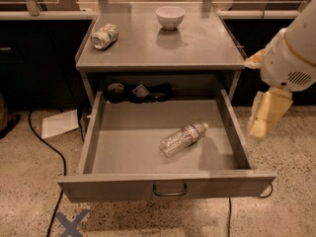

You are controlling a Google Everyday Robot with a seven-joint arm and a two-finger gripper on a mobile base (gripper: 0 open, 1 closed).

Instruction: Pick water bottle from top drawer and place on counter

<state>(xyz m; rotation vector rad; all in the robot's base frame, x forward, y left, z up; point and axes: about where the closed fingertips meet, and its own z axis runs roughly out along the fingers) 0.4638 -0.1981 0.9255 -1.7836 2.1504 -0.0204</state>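
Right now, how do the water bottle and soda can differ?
The water bottle is clear plastic, in the open top drawer; the soda can is green-white, dented, on the counter. The bottle is longer. Both lie on their sides. The gripper hangs right of the drawer, touching neither.

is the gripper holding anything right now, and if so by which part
Nothing is held. The gripper hangs outside the top drawer, at the picture's right, apart from the water bottle, which lies on its side on the drawer floor.
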